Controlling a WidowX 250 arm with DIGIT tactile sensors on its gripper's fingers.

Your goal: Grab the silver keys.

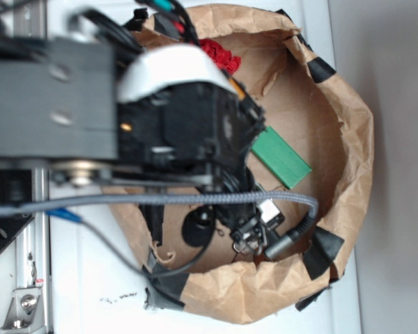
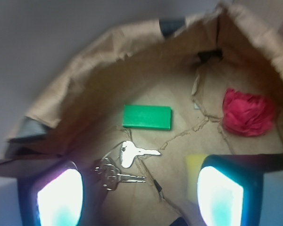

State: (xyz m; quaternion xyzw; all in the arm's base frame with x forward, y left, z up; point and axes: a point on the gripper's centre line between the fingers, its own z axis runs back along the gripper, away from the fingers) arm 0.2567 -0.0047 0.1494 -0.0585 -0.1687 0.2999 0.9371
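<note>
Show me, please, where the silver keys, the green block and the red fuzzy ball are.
silver keys point(image 2: 130, 154): wrist view, on the larger key's head.
green block point(image 2: 146, 117): wrist view, middle of its top face.
red fuzzy ball point(image 2: 247, 112): wrist view, its centre.

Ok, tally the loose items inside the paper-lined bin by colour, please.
Silver: 1, the silver keys
Green: 1, a green block
Red: 1, a red crumpled ball
Yellow: 1, a yellow piece, partly hidden behind a gripper finger
Total: 4

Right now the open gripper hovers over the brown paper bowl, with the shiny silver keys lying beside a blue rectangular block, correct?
Not quite: the rectangular block beside the shiny silver keys is green, not blue, as the wrist view shows. The gripper is open over the brown paper bowl.
</note>
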